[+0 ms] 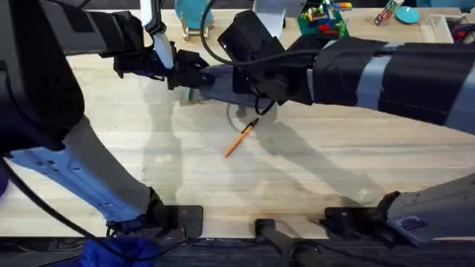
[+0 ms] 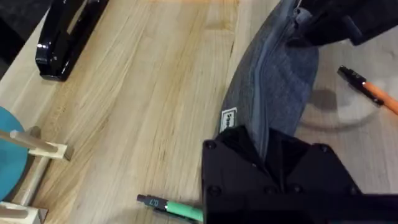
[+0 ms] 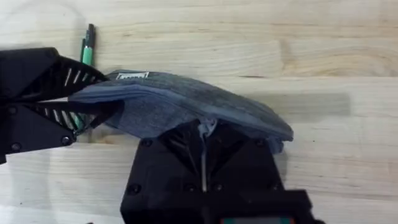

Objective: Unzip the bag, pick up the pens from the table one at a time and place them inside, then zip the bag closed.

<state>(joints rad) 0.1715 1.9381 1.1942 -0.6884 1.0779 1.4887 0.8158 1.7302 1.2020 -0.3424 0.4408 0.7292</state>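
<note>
The blue-grey bag lies across the far middle of the table, held at both ends. My left gripper is shut on its labelled end. At the other end, my right gripper is shut with the zipper pull between its fingers. The zipper looks closed along the length that shows. The green pen lies on the wood beside the left gripper and shows again as the green pen. The orange pen with its black tip lies slanted in front of the bag.
A black stapler lies on the table beyond the bag. A blue object on a wooden stand is close to the left gripper. Coloured toy bricks and a teal dish sit along the far edge.
</note>
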